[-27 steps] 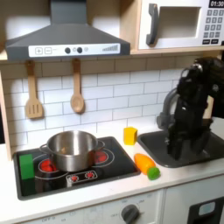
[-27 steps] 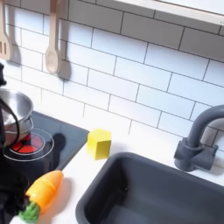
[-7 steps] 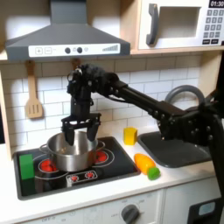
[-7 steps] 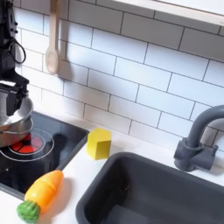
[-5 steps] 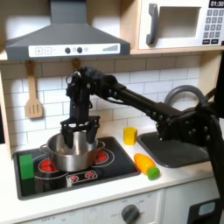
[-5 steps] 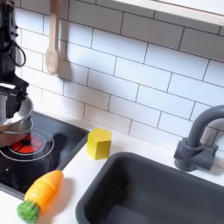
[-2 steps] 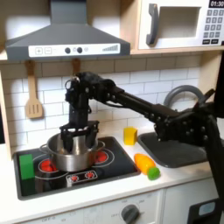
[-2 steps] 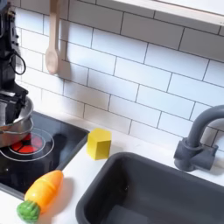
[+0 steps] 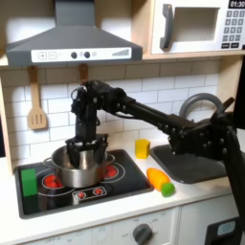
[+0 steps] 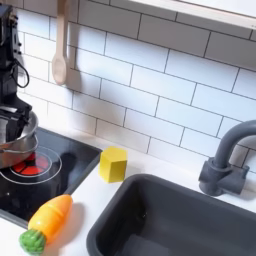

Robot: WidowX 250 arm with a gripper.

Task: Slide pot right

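The pot (image 9: pixel 78 167) sits on the stove's (image 9: pixel 57 194) left burner in the first exterior view, directly beneath the gripper (image 9: pixel 86 145), whose fingers reach down into its mouth spread wide open, while the free burner lies to the first exterior view's right.

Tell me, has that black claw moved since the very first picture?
Yes. In the first exterior view the gripper has left the sink and gone left to the pot on the stove.
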